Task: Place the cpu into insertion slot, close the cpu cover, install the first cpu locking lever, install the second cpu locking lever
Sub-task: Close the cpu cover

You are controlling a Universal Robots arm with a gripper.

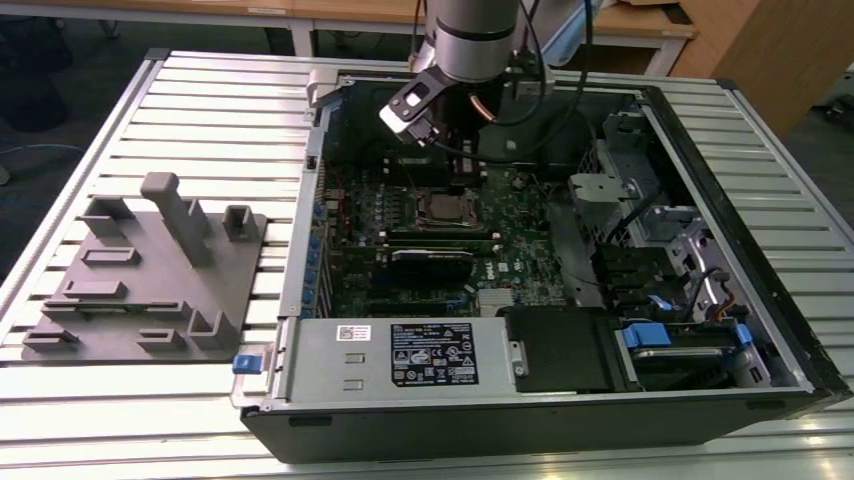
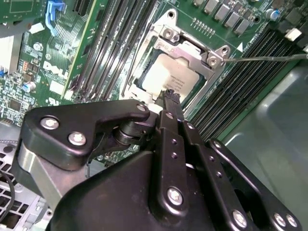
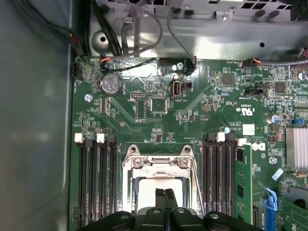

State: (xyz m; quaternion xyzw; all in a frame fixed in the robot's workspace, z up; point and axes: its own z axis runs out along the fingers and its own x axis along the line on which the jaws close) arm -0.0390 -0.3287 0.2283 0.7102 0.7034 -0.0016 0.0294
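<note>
The cpu (image 2: 163,77), with its pale silvery top, lies in the insertion slot (image 1: 441,208) on the green board. The cpu cover (image 2: 192,50), a silver frame, lies down over it, and the chip shows through its window in both wrist views. My gripper (image 2: 171,96) hangs just above the chip's edge, its two black fingers pressed together with nothing between them; the same fingertips (image 3: 161,195) stand over the cover (image 3: 161,163) in the first wrist view. A thin wire locking lever (image 2: 269,57) sticks out sideways from the socket's corner.
The open computer case (image 1: 787,330) lies on a slatted table. Memory slots (image 3: 94,183) flank the socket on both sides. A black card (image 1: 434,262) and a silver box (image 1: 400,355) sit nearer the front. A grey fixture block (image 1: 147,280) stands on the exterior view's left.
</note>
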